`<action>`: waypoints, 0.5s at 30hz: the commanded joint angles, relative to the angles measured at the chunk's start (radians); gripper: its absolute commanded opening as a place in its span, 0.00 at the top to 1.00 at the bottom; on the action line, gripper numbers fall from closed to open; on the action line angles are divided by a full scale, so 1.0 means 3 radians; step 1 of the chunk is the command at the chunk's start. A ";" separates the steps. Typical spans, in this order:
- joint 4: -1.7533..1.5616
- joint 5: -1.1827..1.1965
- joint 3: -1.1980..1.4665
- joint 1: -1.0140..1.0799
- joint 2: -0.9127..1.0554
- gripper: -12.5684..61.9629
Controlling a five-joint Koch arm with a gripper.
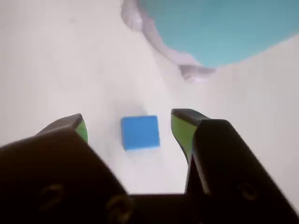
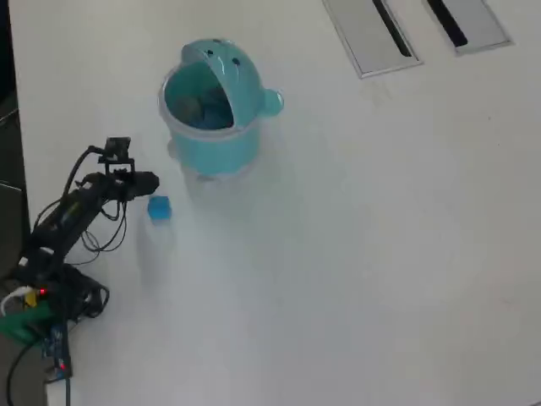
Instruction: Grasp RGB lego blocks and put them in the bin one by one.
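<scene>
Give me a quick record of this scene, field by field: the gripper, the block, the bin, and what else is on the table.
gripper: open, jaws still above the blue block, not touching it
blue block: on the table, beside the bin in the overhead view
bin: turquoise, lid flipped open, contents unclear
red and green blocks: not visible on the table
table: white, two grey slotted panels at top edge
</scene>
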 commanded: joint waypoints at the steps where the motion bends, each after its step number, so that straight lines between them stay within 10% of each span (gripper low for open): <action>1: -0.0164 -0.0041 -0.0107 -0.0036 -0.0036 0.40; 15: -0.0430 -0.0046 0.0026 0.0000 -0.0327 0.40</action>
